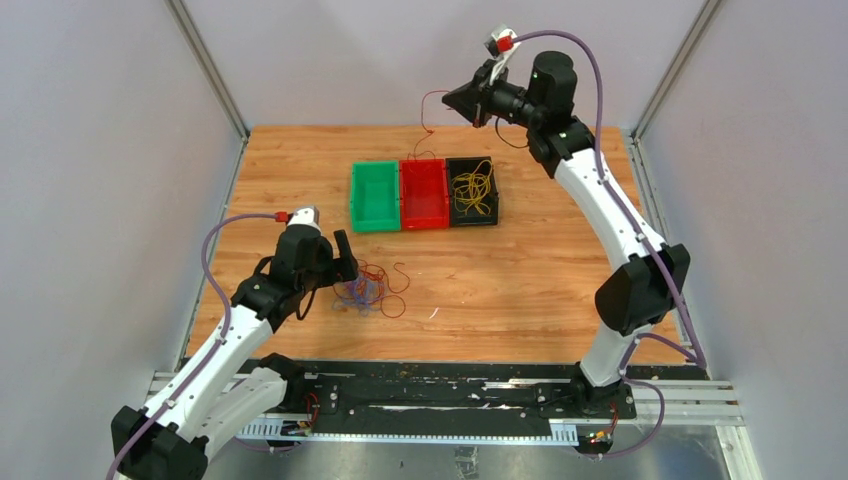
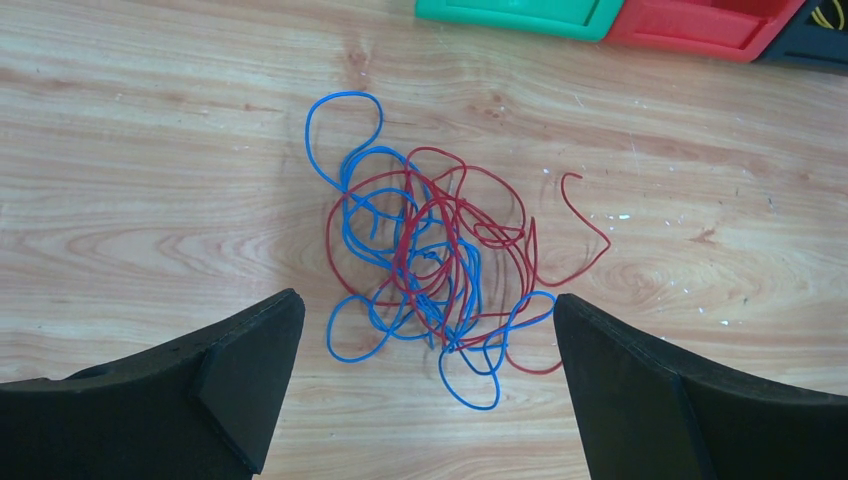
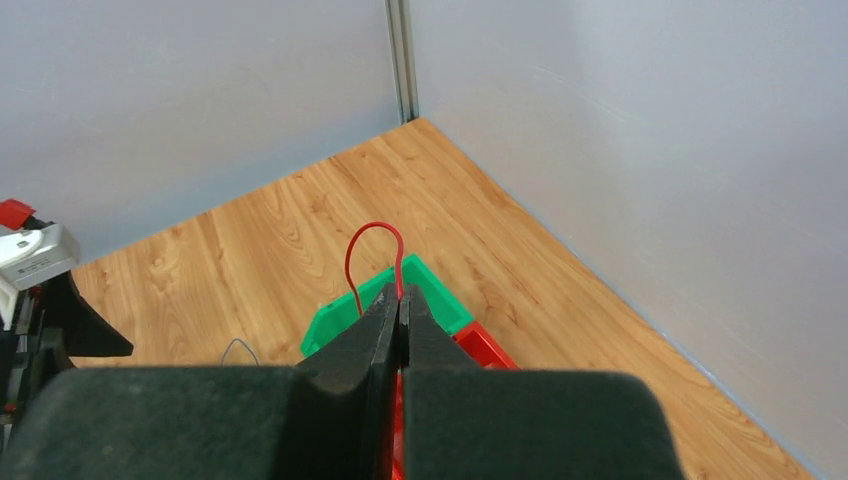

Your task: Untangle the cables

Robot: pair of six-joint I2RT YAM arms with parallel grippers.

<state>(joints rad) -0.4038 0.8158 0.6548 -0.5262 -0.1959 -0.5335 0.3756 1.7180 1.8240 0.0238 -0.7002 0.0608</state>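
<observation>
Left arm: white shell links, black joint housings.
Right arm: long white links, bulky black elbow block, small green light on the top joint.
Hoses: a thin purple hose on the left arm and another on the right.
Wrist cameras: silver-grey bodies, red connector at the hose end.
Left gripper: fingers matte black, broad wedges.
Right gripper: fingers black, grainy, tapering narrow.
Base plate: black, scuffed.
</observation>
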